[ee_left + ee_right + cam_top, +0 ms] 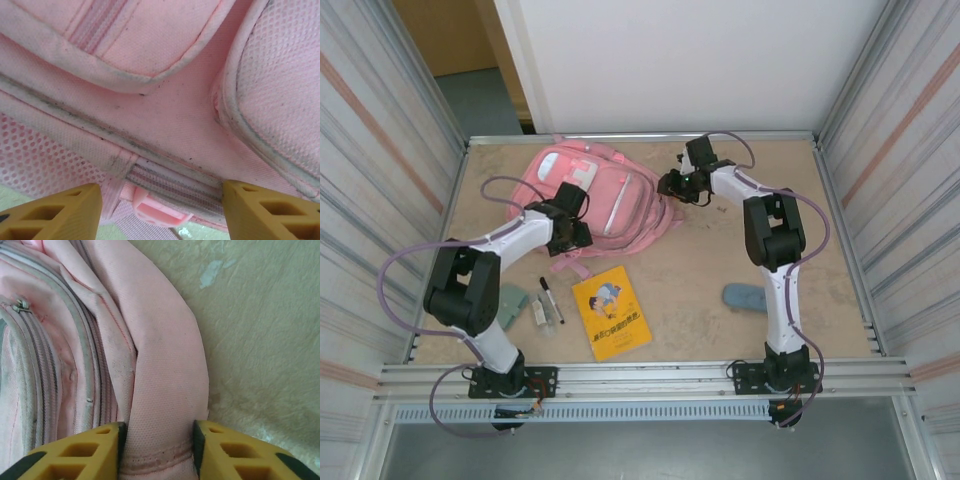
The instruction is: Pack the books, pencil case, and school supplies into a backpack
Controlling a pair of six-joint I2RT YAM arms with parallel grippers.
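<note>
Yellow booklet (611,312) lies nearest, marker (551,299) to its left, pouch (746,297) well right. Farther back, the left gripper (160,194) hangs spread over the pink backpack (615,195); the right gripper (159,429) pinches its strap (167,385).

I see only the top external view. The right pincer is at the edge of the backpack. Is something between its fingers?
Observer: Yes. In the right wrist view, a pink strap of the backpack fills the gap of the right pincer. Both fingers touch it.
Operator: And the left pincer?
Observer: Its wrist view shows it open over the backpack fabric and holding nothing. A pink plastic buckle lies between its fingers, untouched.
</note>
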